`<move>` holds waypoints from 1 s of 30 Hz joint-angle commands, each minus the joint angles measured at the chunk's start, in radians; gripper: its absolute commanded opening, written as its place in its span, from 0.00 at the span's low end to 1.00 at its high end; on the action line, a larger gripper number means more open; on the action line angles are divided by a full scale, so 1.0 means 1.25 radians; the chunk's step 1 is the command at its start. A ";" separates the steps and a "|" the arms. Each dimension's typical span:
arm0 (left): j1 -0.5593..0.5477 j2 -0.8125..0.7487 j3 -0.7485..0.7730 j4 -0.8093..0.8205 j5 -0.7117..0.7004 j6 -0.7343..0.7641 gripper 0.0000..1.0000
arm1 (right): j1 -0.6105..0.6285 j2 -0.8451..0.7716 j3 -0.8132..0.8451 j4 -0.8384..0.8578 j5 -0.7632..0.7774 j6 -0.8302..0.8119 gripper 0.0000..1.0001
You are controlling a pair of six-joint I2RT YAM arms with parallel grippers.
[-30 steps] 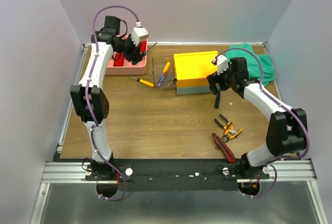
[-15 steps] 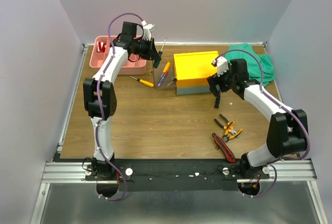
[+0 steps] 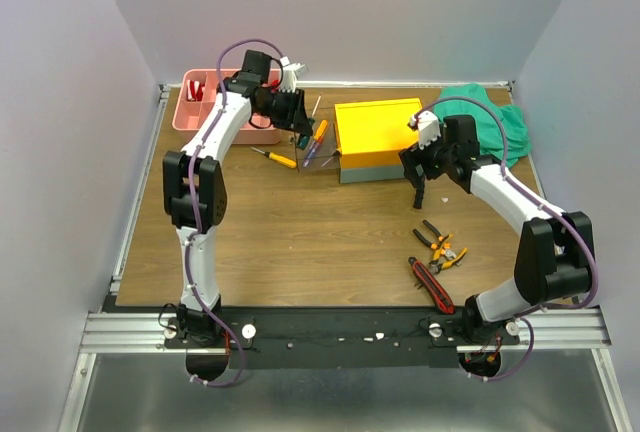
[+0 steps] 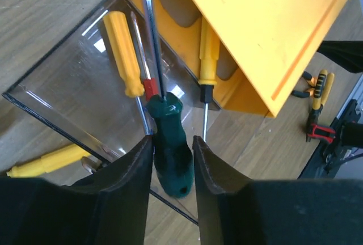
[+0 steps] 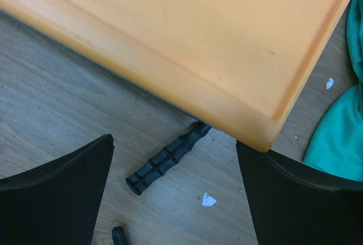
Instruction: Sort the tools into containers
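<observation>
From above, the toolbox [image 3: 378,132] sits in the upper centre and the pliers [image 3: 440,247] at lower right. Left wrist: the left fingers [image 4: 125,182] pinch a green screwdriver [image 4: 170,140] at lower centre. Right wrist: the right fingers [image 5: 57,188] stand wide, and the hammer [image 5: 167,160] lies at lower centre.

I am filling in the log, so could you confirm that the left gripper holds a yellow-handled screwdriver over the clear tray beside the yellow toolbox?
Not quite: the screwdriver in the left gripper has a dark green handle, not yellow, as the left wrist view shows. It is indeed over the clear tray beside the yellow toolbox.
</observation>
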 commanded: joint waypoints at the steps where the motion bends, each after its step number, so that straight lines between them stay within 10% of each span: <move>1: 0.000 -0.079 0.036 -0.059 0.034 0.046 0.47 | 0.000 0.015 0.009 0.011 -0.025 -0.008 0.96; 7: 0.011 -0.168 -0.010 0.087 -0.174 0.100 0.64 | -0.002 0.028 0.018 0.011 -0.036 -0.006 0.96; 11: 0.046 -0.238 -0.132 0.159 -0.214 0.363 0.72 | -0.002 0.028 0.023 0.003 -0.039 -0.005 0.96; 22: 0.129 -0.144 -0.097 -0.283 -0.051 1.078 0.70 | -0.002 0.012 0.001 0.005 -0.047 -0.009 0.97; 30: 0.091 -0.052 -0.094 -0.274 -0.104 1.221 0.69 | 0.000 -0.010 -0.020 0.006 -0.030 -0.018 0.97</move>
